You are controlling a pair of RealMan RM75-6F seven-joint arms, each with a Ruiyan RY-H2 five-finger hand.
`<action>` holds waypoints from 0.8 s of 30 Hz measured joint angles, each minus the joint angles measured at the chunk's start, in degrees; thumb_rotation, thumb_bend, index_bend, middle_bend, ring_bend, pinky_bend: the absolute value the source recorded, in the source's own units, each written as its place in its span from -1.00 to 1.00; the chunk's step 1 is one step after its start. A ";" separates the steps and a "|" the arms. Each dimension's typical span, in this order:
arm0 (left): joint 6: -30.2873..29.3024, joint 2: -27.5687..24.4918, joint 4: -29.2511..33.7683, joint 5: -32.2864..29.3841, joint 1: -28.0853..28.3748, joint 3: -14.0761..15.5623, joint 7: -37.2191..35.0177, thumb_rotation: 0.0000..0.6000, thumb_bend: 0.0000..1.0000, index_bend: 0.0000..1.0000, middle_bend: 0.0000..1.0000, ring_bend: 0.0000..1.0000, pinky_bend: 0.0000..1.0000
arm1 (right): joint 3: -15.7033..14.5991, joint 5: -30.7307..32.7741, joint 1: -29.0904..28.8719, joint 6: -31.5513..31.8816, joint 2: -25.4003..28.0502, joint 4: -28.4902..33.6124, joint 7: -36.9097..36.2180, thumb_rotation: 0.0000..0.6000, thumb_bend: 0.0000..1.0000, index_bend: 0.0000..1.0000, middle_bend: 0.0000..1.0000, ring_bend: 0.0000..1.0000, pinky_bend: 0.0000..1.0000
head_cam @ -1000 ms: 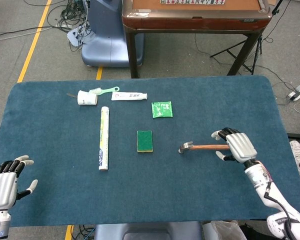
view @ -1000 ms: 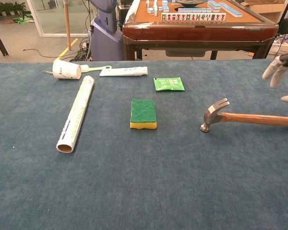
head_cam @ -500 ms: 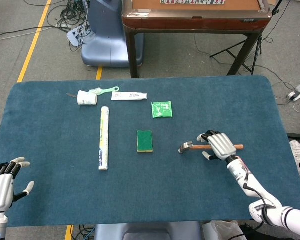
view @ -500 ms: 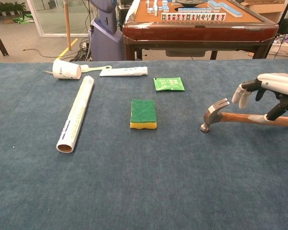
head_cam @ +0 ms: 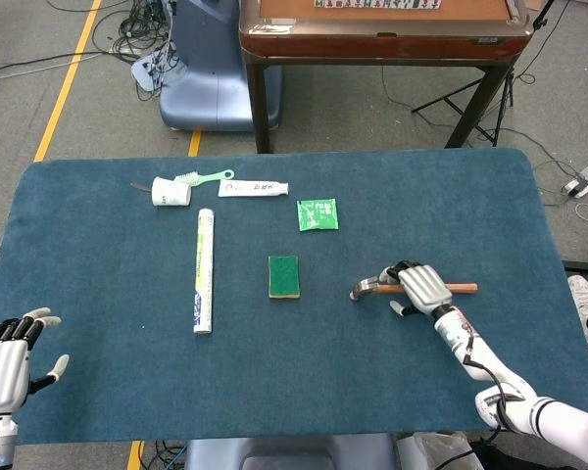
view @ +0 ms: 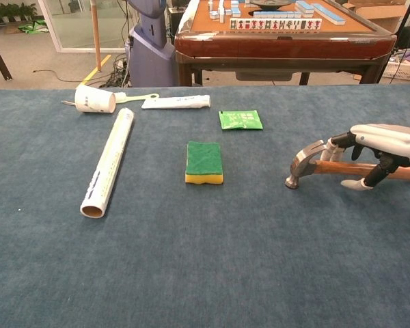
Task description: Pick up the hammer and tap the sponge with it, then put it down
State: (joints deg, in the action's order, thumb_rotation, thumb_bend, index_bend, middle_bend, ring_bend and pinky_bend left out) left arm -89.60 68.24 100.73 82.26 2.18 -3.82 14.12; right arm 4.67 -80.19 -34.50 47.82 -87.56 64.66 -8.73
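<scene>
Right now the right hand (head_cam: 420, 287) sits over the hammer (head_cam: 372, 288) on the blue worktop (head_cam: 98, 255), covering the wooden handle just behind the metal head, its fingers draped over the far side and the thumb low on the near side. In the chest view the same hand (view: 379, 147) seems to be folding round the handle, but whether it has a firm hold cannot be told; the hammer looks to lie flat on the cloth, head resting down. Its long axis runs across the worktop, head pointing toward the robot's left and the handle's free end sticking out on the right past the hand. That matters, because the sponge (head_cam: 283, 276), green face up, lies further left along nearly the same line, apart from the hammer head with bare cloth between them. So the tap would probably call for a lift and a short carry leftward, head leading, with no turn of the tool needed. The left hand (head_cam: 5, 357) hovers at the near left edge, fingers spread and holding nothing, well apart from both objects; the right is plainly the nearer one for this job.
</scene>
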 measured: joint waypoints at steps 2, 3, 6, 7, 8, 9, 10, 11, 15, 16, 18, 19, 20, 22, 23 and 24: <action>0.02 -0.01 0.07 0.03 0.02 -0.02 0.03 1.00 -0.59 -0.34 -0.49 -0.45 -0.65 | -0.19 -0.09 -0.06 -0.09 -0.21 -0.40 -0.39 1.00 -0.09 -0.29 -0.22 -0.59 -0.39; 0.04 -0.02 0.07 0.04 0.04 -0.05 0.01 1.00 -0.59 -0.34 -0.49 -0.45 -0.65 | -0.26 -0.12 -0.08 -0.12 -0.27 -0.52 -0.62 1.00 -0.05 -0.28 -0.22 -0.58 -0.39; 0.11 -0.02 0.05 0.00 0.07 -0.09 0.03 1.00 -0.59 -0.34 -0.49 -0.45 -0.65 | -0.39 -0.17 -0.13 -0.14 -0.36 -0.70 -1.37 1.00 0.05 -0.26 -0.19 -0.56 -0.39; 0.12 -0.02 0.04 -0.02 0.07 -0.09 0.05 1.00 -0.59 -0.34 -0.49 -0.45 -0.65 | -0.42 -0.18 -0.14 -0.14 -0.37 -0.75 -1.59 1.00 0.08 -0.25 -0.18 -0.56 -0.39; 0.15 -0.02 0.01 -0.04 0.07 -0.09 0.07 1.00 -0.59 -0.34 -0.49 -0.45 -0.65 | -0.45 -0.19 -0.15 -0.12 -0.39 -0.81 -1.79 1.00 0.11 -0.24 -0.17 -0.55 -0.39; 0.17 -0.01 -0.02 -0.06 0.07 -0.08 0.10 1.00 -0.59 -0.34 -0.49 -0.45 -0.65 | -0.48 -0.19 -0.16 -0.10 -0.41 -0.86 -1.98 1.00 0.14 -0.24 -0.17 -0.55 -0.39; 0.19 -0.01 -0.03 -0.06 0.07 -0.08 0.13 1.00 -0.59 -0.34 -0.49 -0.45 -0.65 | -0.51 -0.18 -0.16 -0.08 -0.42 -0.87 -2.12 1.00 0.15 -0.24 -0.16 -0.55 -0.39; 0.20 -0.02 -0.04 -0.06 0.07 -0.08 0.14 1.00 -0.59 -0.34 -0.49 -0.45 -0.65 | -0.54 -0.18 -0.16 -0.05 -0.43 -0.88 -2.26 1.00 0.16 -0.24 -0.16 -0.55 -0.39; 0.13 -0.08 -0.04 -0.04 0.03 -0.12 0.00 1.00 -0.59 -0.34 -0.49 -0.45 -0.65 | -0.68 -0.06 -0.11 0.06 -0.47 -0.94 -2.42 1.00 0.16 -0.24 -0.16 -0.55 -0.39; 0.15 -0.09 -0.03 -0.05 0.03 -0.12 -0.01 1.00 -0.59 -0.34 -0.49 -0.45 -0.65 | -0.70 0.01 -0.09 0.06 -0.46 -0.92 -2.43 1.00 0.16 -0.24 -0.16 -0.55 -0.39; 0.22 -0.14 -0.02 -0.05 0.03 -0.10 0.00 1.00 -0.59 -0.34 -0.49 -0.45 -0.65 | -0.72 0.14 -0.06 0.07 -0.44 -0.92 -2.43 1.00 0.16 -0.24 -0.15 -0.54 -0.39; 0.25 -0.15 -0.02 -0.05 0.04 -0.09 0.05 1.00 -0.59 -0.34 -0.49 -0.45 -0.65 | -0.73 0.18 -0.06 0.08 -0.43 -0.91 -2.41 1.00 0.16 -0.24 -0.14 -0.53 -0.39; 0.26 -0.16 0.01 -0.06 0.04 -0.09 0.09 1.00 -0.59 -0.34 -0.49 -0.45 -0.65 | -0.75 0.19 -0.05 0.10 -0.42 -0.89 -2.39 1.00 0.16 -0.24 -0.14 -0.53 -0.39; 0.26 -0.17 0.06 -0.06 0.04 -0.09 0.12 1.00 -0.59 -0.34 -0.49 -0.45 -0.65 | -0.81 0.19 -0.03 0.19 -0.39 -0.80 -2.30 1.00 0.16 -0.23 -0.13 -0.53 -0.39; 0.28 -0.18 0.08 -0.05 0.04 -0.08 0.10 1.00 -0.59 -0.34 -0.49 -0.45 -0.65 | -0.82 0.20 -0.01 0.25 -0.39 -0.76 -2.29 1.00 0.16 -0.23 -0.13 -0.53 -0.39; 0.31 -0.20 0.09 -0.04 0.04 -0.07 0.06 1.00 -0.59 -0.34 -0.49 -0.45 -0.65 | -0.83 0.21 0.01 0.32 -0.38 -0.69 -2.30 1.00 0.16 -0.23 -0.12 -0.52 -0.39</action>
State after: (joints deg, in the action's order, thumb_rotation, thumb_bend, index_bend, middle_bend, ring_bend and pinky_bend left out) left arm -89.28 68.04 100.83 82.22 2.23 -3.89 14.18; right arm 3.84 -79.97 -34.49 48.14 -87.95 63.97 -11.04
